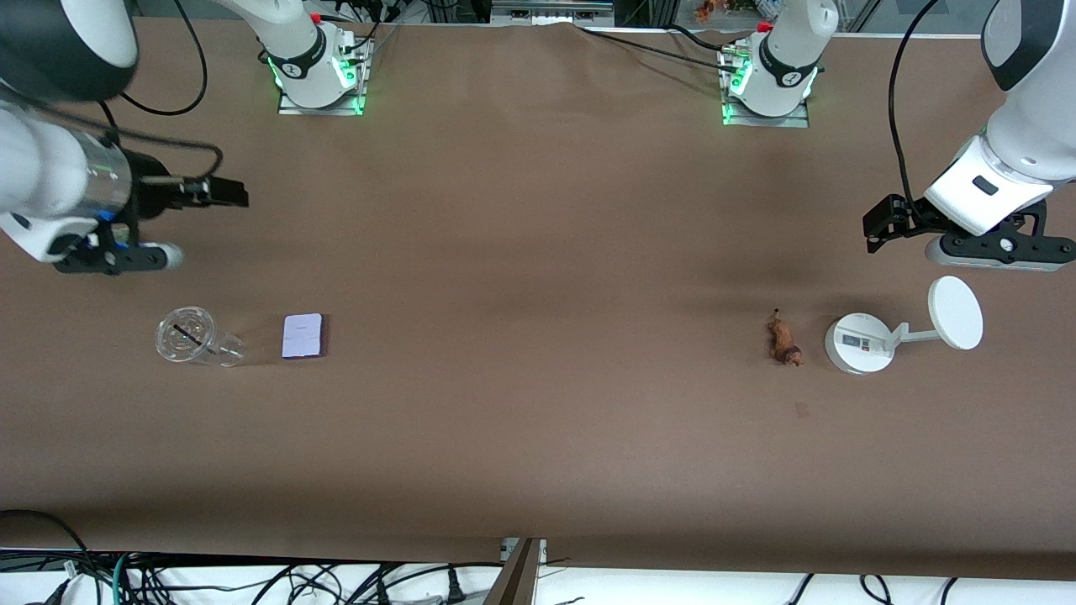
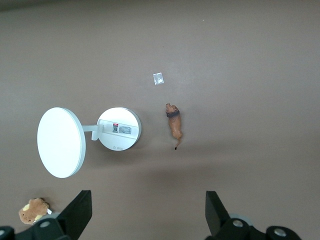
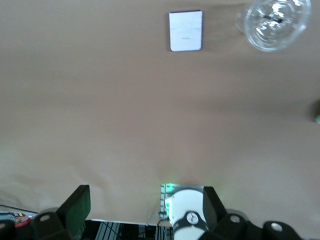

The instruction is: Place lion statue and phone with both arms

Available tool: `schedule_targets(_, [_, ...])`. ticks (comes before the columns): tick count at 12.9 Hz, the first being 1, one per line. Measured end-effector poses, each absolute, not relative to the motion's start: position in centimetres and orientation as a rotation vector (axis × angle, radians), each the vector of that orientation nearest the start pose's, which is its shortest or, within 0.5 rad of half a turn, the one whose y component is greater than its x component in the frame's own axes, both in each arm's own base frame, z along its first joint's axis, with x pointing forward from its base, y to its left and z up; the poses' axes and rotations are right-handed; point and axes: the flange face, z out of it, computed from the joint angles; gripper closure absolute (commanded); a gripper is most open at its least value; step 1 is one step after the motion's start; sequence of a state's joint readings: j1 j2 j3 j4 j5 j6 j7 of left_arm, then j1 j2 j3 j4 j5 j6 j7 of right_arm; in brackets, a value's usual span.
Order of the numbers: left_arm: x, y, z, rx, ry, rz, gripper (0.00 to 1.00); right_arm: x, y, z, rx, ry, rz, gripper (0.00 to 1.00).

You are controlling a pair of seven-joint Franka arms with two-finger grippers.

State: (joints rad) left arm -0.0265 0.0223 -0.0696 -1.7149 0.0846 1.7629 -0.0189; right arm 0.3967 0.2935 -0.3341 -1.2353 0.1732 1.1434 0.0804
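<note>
The lion statue (image 1: 784, 340) is a tiny orange-brown figurine that lies on the brown table toward the left arm's end, beside a white stand. It also shows in the left wrist view (image 2: 174, 125). The phone (image 1: 303, 336) lies flat, pale face up, toward the right arm's end, beside a clear cup. It also shows in the right wrist view (image 3: 185, 31). My left gripper (image 1: 878, 227) hangs open and empty over bare table close to the stand (image 2: 148, 210). My right gripper (image 1: 229, 193) hangs open and empty over bare table close to the cup (image 3: 145, 212).
A white round-based stand (image 1: 859, 343) with a round disc (image 1: 956, 312) stands beside the lion (image 2: 118, 128). A clear plastic cup (image 1: 187, 334) lies beside the phone (image 3: 272, 22). A small brown plush (image 2: 33, 210) and a paper scrap (image 2: 158, 78) lie on the table.
</note>
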Motion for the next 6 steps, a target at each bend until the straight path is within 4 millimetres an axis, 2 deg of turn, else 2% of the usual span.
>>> schedule_targets(2, [57.08, -4.72, 56.05, -3.058, 0.141, -0.047, 0.00, 57.81, 8.98, 59.96, -3.048, -0.028, 0.574, 0.01])
schedule_targets(6, [57.08, -4.73, 56.05, -3.058, 0.142, -0.047, 0.00, 57.87, 8.91, 59.77, -3.049, -0.025, 0.583, 0.01])
